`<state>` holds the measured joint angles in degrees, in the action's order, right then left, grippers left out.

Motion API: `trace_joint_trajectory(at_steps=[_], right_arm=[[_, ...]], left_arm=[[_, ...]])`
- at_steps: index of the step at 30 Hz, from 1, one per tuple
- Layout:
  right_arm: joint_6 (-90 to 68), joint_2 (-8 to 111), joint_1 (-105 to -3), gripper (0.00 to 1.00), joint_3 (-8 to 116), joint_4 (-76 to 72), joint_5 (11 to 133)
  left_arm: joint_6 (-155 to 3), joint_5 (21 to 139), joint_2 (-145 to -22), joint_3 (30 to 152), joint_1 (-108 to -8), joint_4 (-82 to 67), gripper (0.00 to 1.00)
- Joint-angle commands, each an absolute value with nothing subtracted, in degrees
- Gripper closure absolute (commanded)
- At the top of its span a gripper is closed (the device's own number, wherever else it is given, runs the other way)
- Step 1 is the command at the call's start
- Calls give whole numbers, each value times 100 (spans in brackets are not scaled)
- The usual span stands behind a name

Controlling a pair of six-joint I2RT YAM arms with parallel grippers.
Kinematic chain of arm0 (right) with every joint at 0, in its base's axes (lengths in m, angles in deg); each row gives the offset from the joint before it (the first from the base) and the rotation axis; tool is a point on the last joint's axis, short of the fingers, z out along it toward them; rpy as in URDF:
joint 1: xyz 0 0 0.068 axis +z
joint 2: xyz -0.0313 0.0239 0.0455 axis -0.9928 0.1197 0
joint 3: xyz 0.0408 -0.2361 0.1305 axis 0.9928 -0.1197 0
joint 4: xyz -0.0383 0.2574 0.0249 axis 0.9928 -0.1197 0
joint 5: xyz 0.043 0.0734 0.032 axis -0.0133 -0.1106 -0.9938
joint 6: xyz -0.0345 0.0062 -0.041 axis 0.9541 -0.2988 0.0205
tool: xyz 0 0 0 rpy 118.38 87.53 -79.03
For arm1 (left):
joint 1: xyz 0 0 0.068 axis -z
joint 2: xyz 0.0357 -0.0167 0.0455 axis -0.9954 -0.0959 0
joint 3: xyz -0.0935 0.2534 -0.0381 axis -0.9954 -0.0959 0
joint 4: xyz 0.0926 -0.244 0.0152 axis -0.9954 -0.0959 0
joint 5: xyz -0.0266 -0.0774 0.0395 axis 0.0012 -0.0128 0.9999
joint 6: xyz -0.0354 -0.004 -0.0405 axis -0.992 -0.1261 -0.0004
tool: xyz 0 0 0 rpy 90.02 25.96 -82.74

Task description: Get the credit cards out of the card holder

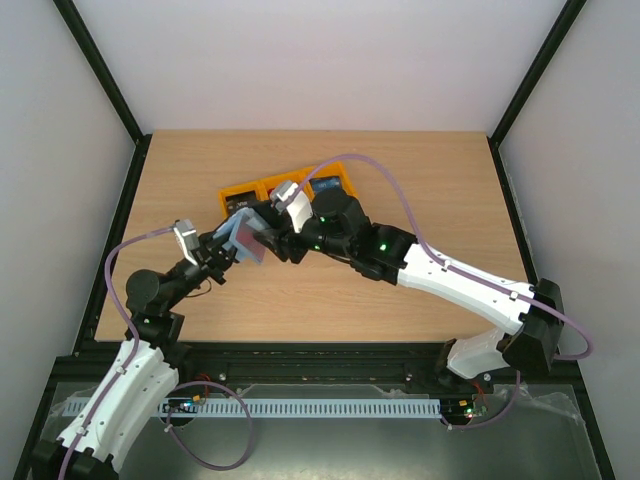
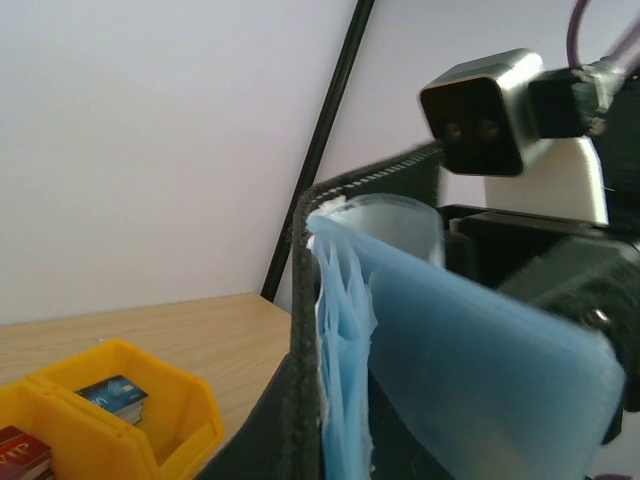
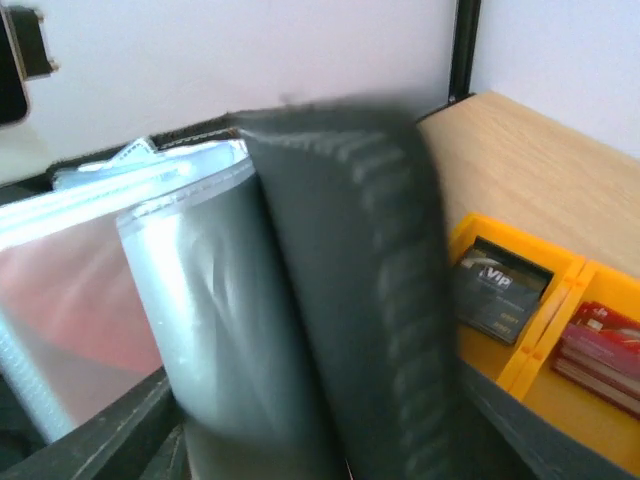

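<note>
**Left arm holds the card holder aloft; right tool straddles its flap**

Left arm (image 1: 130,380) reaches up from the near edge. Its left tool (image 1: 225,250) is clamped tight on the card holder (image 1: 245,232), which holds it off the worktop (image 1: 400,170) and spread so I can get at the pockets. Clear sleeves (image 2: 345,330) fan out from the black cover, and a reddish shape behind one looks to me like a card not yet out. Hard against the holder's other side sits the right tool (image 1: 272,243), jaws wide apart with the cover flap between them, gripping nothing I can make out. Beyond, the yellow bins (image 1: 243,190) hold credit cards (image 3: 498,290) already removed: dark grey, red, blue.
</note>
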<state>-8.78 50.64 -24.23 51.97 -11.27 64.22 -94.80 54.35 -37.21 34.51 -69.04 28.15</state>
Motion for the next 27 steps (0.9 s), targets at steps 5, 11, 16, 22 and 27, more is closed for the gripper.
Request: trace_joint_trajectory(at_steps=[5,11,16,22,27], right_arm=[[-1036,5219,-2414,77,5528,-1241,7112],[-1119,5115,-2438,98,5598,-1289,7507],[-1110,5097,-2441,98,5807,-1652,7542],[-982,4986,-2457,98,5767,-1699,7065],[-907,4820,-2720,98,5633,-1580,6074]], left_arm=[[-9475,4753,-3643,3397,-6912,3253,98],[-9470,5125,-3587,3360,-6918,2991,51],[-9215,5283,-3557,3194,-6996,2927,18],[-9044,5066,-3573,3188,-7007,2915,30],[-9074,5065,-3560,3205,-7039,2937,43]])
